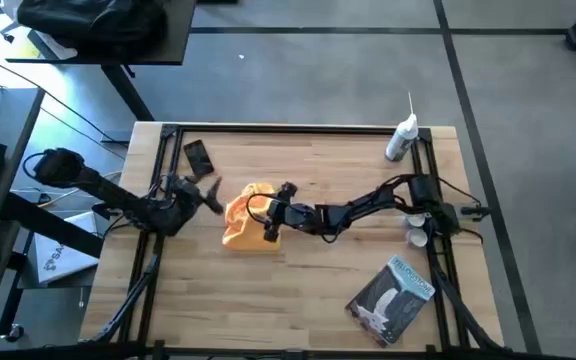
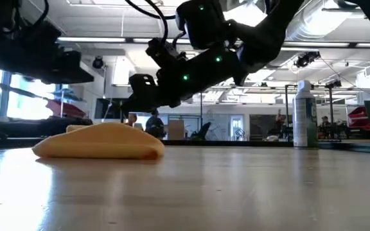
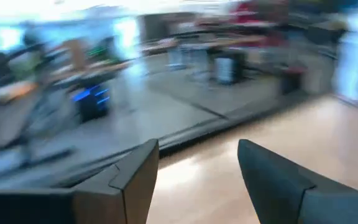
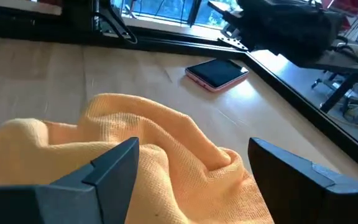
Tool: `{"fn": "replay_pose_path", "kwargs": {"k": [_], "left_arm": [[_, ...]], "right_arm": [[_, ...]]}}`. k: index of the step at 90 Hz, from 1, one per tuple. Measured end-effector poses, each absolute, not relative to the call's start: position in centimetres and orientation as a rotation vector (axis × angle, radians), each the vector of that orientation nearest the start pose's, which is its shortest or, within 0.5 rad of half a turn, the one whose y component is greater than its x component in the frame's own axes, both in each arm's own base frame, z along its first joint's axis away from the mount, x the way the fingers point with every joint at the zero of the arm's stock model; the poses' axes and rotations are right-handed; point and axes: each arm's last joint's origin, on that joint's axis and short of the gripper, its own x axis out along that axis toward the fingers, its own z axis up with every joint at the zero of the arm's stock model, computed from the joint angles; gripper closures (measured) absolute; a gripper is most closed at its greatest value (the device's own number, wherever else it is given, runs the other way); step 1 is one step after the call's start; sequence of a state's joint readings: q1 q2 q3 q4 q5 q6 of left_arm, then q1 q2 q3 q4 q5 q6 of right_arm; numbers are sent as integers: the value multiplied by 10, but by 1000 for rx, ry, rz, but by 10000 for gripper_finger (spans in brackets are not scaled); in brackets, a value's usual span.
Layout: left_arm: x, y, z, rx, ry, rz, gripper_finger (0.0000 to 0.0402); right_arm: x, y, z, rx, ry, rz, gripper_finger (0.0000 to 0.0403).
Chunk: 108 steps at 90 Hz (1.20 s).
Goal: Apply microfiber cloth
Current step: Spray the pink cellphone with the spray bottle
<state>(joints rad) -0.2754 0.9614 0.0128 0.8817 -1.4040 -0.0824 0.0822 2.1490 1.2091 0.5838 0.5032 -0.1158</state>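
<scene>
Microfiber cloth [image 1: 245, 221] sits bunched up near the middle of the wooden bench [image 1: 298, 290], a soft orange-yellow heap with folds running across it (from table height it reads as one low, rounded mound). Right gripper [image 1: 268, 213] is reaching in from the right side, hovering right over the cloth's near edge, jaws spread apart with the fabric showing between them and nothing clamped. From its wrist camera the cloth [image 4: 135, 155] fills the space ahead of the two dark fingers [image 4: 104, 171], and a phone [image 4: 217, 73] lies flat on the wood further off.

Left gripper [image 1: 208, 196] is out on the left part of the bench, just beside the cloth but clear of it, jaws apart and holding nothing. The phone [image 1: 198, 157] lies near it, toward the far left corner. Over on the right, a white spray bottle [image 1: 400, 138] stands upright near the far edge, and a grey-blue printed packet [image 1: 392, 298] rests flat at the near right corner.
</scene>
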Motion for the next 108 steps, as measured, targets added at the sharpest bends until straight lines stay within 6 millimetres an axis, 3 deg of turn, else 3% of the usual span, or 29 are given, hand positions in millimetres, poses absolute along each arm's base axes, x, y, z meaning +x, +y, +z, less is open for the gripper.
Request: {"fn": "replay_pose_path", "kwargs": {"k": [15,39,65,81,108], "left_arm": [[138,7,142,-129,-16,1135,201],[146,42,136,-254,180,1192,204],[148,74,158,-419,436,1255,204],[137,87,157,-556,521,1300,204],[128,105,154,-623,551,1328,204]], "right_arm": [[439,35,146,-272,388,-366,132],[428,51,165,-282,442,-370,132],[424,56,159,-178,498,-351,132],[423,58,157,-118,514,-290,132],[423,59,157,-112,519,-253,132]]}}
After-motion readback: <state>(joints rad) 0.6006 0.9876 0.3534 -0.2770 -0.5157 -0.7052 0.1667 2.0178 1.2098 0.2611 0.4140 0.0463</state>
